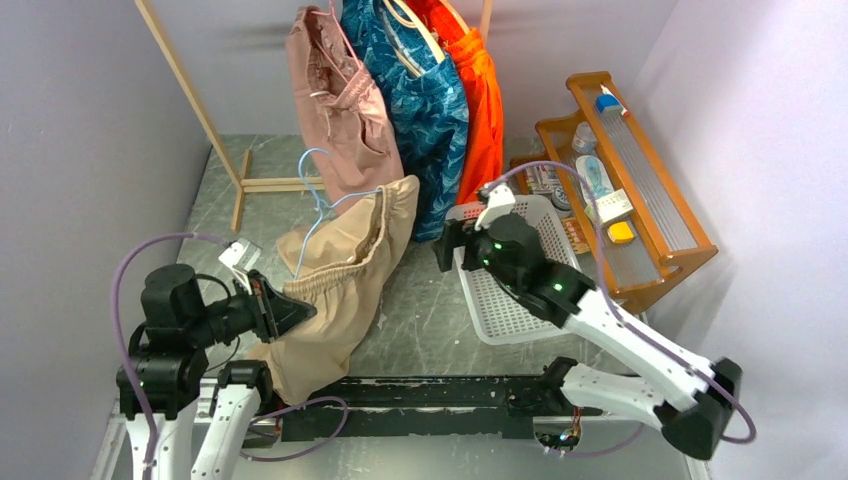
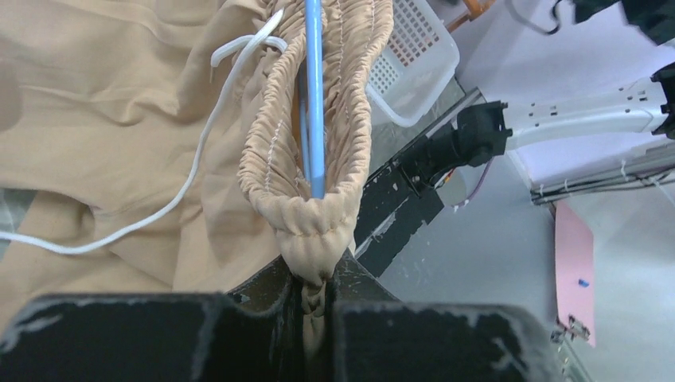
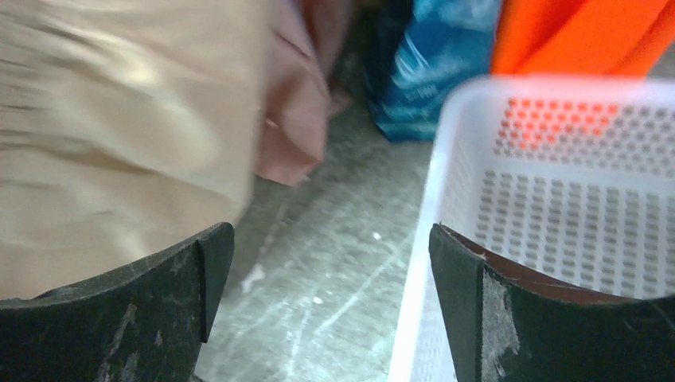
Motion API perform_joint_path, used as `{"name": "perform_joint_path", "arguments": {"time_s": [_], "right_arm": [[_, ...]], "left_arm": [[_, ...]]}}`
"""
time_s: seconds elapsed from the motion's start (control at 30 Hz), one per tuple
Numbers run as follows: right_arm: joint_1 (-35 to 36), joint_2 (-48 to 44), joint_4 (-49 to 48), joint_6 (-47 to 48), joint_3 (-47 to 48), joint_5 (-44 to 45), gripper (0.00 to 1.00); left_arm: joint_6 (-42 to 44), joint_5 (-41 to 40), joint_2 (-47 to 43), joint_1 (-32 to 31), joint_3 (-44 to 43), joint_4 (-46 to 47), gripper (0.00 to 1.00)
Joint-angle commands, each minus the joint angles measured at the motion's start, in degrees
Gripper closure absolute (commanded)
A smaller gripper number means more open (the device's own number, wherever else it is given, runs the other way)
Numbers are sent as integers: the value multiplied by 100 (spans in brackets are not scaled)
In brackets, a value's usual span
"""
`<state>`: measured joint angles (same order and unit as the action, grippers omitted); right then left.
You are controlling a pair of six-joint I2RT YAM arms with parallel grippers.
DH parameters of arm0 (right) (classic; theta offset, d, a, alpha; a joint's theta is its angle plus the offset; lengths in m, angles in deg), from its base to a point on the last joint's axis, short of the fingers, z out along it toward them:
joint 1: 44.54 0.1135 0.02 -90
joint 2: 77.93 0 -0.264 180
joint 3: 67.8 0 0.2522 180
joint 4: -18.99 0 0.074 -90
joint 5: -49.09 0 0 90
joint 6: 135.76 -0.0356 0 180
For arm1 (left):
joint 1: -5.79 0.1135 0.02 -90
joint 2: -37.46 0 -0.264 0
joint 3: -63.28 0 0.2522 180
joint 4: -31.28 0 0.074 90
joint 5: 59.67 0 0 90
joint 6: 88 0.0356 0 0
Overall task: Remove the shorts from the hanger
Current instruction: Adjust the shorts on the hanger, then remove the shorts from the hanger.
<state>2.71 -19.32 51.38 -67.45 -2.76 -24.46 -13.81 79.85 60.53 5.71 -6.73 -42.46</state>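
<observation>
The tan shorts (image 1: 340, 280) hang from my left gripper above the table at the left, still threaded on a pale blue hanger (image 1: 315, 195). My left gripper (image 1: 300, 310) is shut on one end of their gathered waistband (image 2: 318, 231), and the hanger's blue bar (image 2: 315, 95) runs inside the waistband just above the jaws. A white drawstring (image 2: 199, 159) trails over the fabric. Pink shorts (image 1: 345, 110), blue patterned shorts (image 1: 425, 100) and orange shorts (image 1: 480, 100) hang at the back. My right gripper (image 1: 447, 245) is open and holds nothing, hovering between the tan shorts (image 3: 103, 119) and the basket (image 3: 557, 199).
A white perforated basket (image 1: 500, 310) sits right of centre under the right arm. A wooden shelf (image 1: 640, 180) with bottles and small items stands at the right. The wooden rack's leg (image 1: 190, 90) slants down at the back left. Black tape (image 1: 400, 405) runs along the near edge.
</observation>
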Motion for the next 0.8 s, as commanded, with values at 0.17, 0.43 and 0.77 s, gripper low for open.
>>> {"name": "perform_joint_path", "arguments": {"time_s": [0.17, 0.43, 0.77], "right_arm": [[-16, -855, -1221, 1848, 395, -2240, 7], [-14, 619, -1036, 2793, 1778, -2495, 13], [-20, 1590, -452, 3798, 2638, -2730, 11]], "left_arm": [[922, 1298, 685, -1, 312, 1315, 93], [1026, 1554, 1262, -26, 248, 1364, 93], [1113, 1717, 1498, -28, 149, 1436, 93]]}}
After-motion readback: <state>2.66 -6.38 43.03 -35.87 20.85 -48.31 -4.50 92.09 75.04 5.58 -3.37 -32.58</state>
